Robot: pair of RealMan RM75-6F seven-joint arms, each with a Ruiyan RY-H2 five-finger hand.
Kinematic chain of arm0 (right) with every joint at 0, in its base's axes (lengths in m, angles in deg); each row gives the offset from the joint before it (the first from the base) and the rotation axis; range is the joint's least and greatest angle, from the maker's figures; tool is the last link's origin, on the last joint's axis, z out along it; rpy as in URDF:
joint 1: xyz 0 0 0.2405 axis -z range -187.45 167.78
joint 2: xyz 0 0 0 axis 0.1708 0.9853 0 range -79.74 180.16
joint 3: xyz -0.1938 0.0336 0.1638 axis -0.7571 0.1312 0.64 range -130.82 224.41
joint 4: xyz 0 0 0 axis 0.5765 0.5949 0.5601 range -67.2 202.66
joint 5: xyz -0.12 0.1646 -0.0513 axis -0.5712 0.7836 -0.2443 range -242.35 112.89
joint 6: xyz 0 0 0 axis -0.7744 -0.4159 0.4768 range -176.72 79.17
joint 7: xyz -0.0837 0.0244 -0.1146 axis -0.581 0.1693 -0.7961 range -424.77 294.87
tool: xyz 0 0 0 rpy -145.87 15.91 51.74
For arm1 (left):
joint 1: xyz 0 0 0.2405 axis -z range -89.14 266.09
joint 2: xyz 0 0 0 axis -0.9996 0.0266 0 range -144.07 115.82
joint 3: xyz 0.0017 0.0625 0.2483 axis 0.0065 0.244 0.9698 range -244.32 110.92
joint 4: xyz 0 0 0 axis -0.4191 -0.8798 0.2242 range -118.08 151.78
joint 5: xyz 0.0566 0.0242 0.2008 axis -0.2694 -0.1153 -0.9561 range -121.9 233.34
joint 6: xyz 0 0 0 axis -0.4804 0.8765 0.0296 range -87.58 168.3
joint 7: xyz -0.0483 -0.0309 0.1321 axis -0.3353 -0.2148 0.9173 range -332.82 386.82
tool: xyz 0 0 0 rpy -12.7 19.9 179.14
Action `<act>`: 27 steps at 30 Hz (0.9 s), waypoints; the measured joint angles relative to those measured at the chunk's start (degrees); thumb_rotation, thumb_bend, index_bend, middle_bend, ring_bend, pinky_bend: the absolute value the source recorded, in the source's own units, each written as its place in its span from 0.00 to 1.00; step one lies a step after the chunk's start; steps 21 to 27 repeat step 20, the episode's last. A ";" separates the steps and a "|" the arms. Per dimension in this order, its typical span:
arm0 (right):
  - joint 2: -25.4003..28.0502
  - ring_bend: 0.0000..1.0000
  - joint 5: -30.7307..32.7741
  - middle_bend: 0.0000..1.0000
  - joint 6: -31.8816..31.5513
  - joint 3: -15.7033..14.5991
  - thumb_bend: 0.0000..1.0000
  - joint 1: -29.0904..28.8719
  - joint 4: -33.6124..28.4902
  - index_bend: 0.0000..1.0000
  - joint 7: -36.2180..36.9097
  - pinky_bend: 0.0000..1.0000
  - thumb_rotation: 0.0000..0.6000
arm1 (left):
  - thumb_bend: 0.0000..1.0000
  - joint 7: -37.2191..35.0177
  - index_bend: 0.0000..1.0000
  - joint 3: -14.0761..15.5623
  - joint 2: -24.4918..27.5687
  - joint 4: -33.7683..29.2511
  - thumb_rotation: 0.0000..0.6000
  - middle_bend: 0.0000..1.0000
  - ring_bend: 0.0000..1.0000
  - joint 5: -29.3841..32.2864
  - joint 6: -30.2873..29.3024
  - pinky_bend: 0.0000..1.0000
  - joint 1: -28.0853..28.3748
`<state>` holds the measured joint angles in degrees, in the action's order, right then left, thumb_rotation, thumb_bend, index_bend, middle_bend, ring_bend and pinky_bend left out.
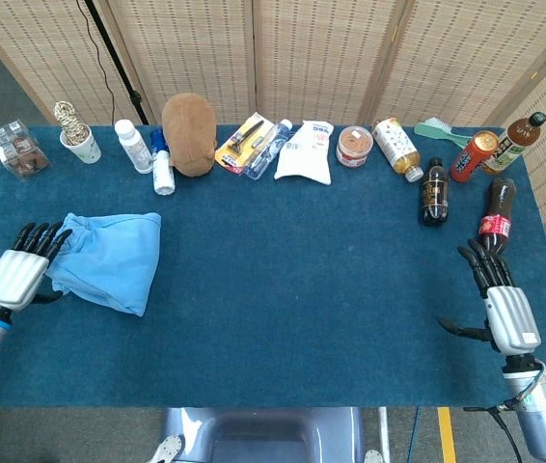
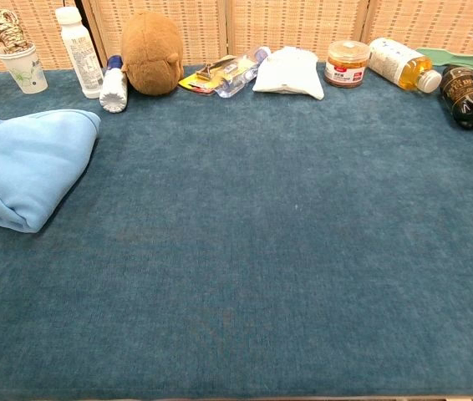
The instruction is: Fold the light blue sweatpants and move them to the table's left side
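Two hands in the head view, one at each side edge of the dark blue cloth-covered table [image 1: 283, 289]. Far left: left hand [image 1: 17, 270], silver-backed with black fingers, flat and palm down, fingers apart and pointing away from the robot, holding nothing. Just beside it to the right: folded light blue sweatpants [image 1: 109, 256], a rumpled bundle on the table's left side, its left edge right by the dark fingertips; whether touching, cannot tell. In the chest view, only the sweatpants [image 2: 23, 163] at the left edge, fold seams facing the camera, no hand in sight.

Along the back edge, from the left: clear plastic box of brown pieces [image 1: 17, 149], paper cup with a twisted rope bundle [image 1: 78, 135], white plastic bottle [image 1: 133, 145], smaller white bottle lying on its side [image 1: 162, 172], brown plush toy [image 1: 189, 133], yellow packaged tool [image 1: 244, 143], white pouch [image 1: 307, 152], round tin with a brown lid [image 1: 355, 145], yellow-labelled bottle on its side [image 1: 395, 147], dark bottles and a red can [image 1: 473, 154] further right.

Far right: right hand [image 1: 500, 294], also flat, fingers spread, thumb out to the side, empty, well apart from the sweatpants and just near a dark cola bottle with a red label [image 1: 497, 212].
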<state>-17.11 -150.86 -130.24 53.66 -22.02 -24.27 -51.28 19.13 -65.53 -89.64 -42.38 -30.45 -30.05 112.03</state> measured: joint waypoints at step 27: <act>-2.55 0.00 4.42 0.00 -7.37 2.63 0.00 2.98 -3.41 0.00 -25.40 0.00 1.00 | 0.00 -5.72 0.00 -0.66 10.68 -24.47 1.00 0.00 0.00 1.73 -16.38 0.00 -13.77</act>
